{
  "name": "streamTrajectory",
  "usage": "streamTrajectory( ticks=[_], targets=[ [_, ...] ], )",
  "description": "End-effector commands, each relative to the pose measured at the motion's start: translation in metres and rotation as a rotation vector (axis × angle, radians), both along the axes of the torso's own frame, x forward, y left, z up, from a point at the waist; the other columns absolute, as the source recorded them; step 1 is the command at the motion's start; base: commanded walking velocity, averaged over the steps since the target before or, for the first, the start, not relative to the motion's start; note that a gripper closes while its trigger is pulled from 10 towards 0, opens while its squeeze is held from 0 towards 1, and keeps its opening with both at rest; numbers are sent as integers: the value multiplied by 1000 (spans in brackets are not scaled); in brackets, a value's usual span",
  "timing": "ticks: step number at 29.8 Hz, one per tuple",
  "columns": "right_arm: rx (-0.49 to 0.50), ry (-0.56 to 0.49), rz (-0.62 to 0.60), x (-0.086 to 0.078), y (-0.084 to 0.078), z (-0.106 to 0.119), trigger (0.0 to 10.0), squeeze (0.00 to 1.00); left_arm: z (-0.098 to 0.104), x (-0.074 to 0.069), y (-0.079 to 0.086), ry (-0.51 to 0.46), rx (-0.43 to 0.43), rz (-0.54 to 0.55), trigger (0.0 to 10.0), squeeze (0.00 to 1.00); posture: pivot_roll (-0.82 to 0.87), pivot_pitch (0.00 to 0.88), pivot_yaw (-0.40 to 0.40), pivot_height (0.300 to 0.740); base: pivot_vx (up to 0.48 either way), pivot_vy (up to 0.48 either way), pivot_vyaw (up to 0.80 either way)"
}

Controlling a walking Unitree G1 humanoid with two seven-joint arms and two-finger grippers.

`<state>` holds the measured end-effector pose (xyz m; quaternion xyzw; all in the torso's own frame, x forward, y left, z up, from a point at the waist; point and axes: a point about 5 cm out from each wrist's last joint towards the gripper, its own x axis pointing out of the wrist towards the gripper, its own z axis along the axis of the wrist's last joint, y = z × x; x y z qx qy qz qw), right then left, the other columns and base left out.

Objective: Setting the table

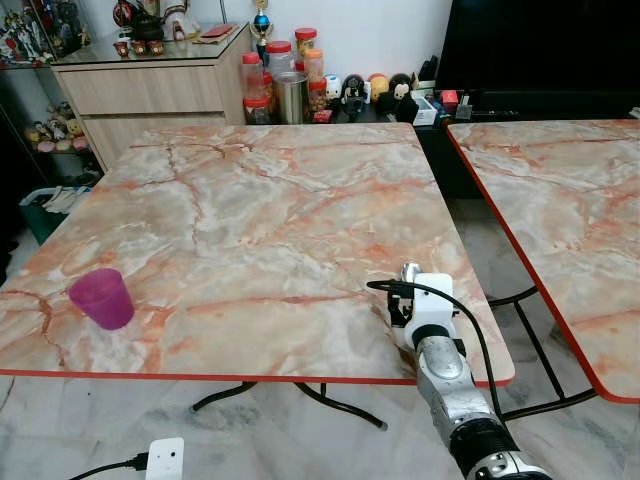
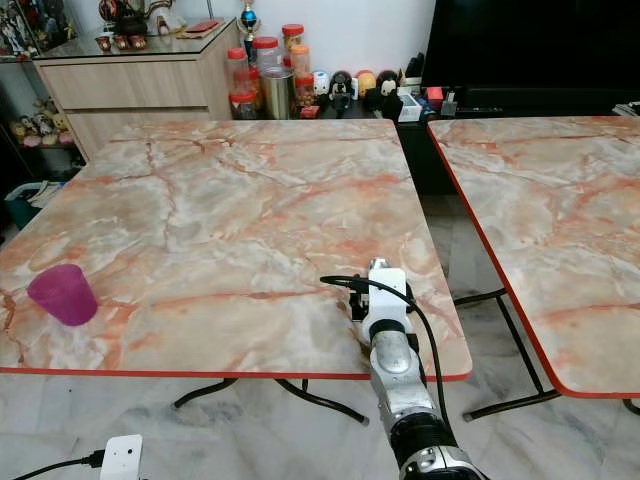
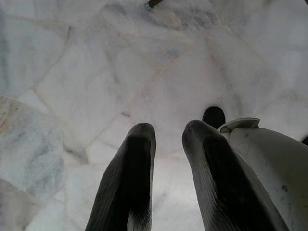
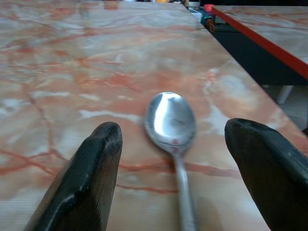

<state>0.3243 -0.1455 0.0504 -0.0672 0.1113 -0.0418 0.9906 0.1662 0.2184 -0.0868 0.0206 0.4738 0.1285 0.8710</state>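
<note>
right wrist view: spoon (image 4: 171,126) lies on the table (image 4: 72,72) between the right claw's (image 4: 180,159) wide-spread fingers.

Bare tabletop (image 1: 260,220) ahead, purple cup (image 1: 101,297) far left, jars (image 1: 280,80) beyond

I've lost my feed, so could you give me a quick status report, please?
Right gripper open, fingers straddling the spoon lying flat on the table. Left gripper idle over floor. Purple cup upright, far-left edge. Nothing in the way.
</note>
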Motion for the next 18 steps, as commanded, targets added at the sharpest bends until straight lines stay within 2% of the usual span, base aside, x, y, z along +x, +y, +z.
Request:
streamTrajectory(
  ticks=[1, 10, 12, 18],
  targets=[
    [-7, -8, -13, 3, -2, 6, 10000, 0, 0, 0, 2, 11, 3, -4, 10000, 0, 9, 0, 21, 719, 0, 0, 0],
    [19, 12, 2, 6, -3, 10, 10000, 0, 1, 2, 1, 10, 5, -20, 10000, 0, -1, 0, 27, 719, 0, 0, 0],
    [65, 29, 2, 6, -2, 9, 10000, 0, 1, 2, 0, 10, 4, -21, 10000, 0, 1, 0, 25, 719, 0, 0, 0],
    [65, 45, 14, 7, -4, 10, 10000, 0, 0, 0, 1, 15, 5, -18, 10000, 0, 5, 0, 21, 719, 0, 0, 0]
  ],
)
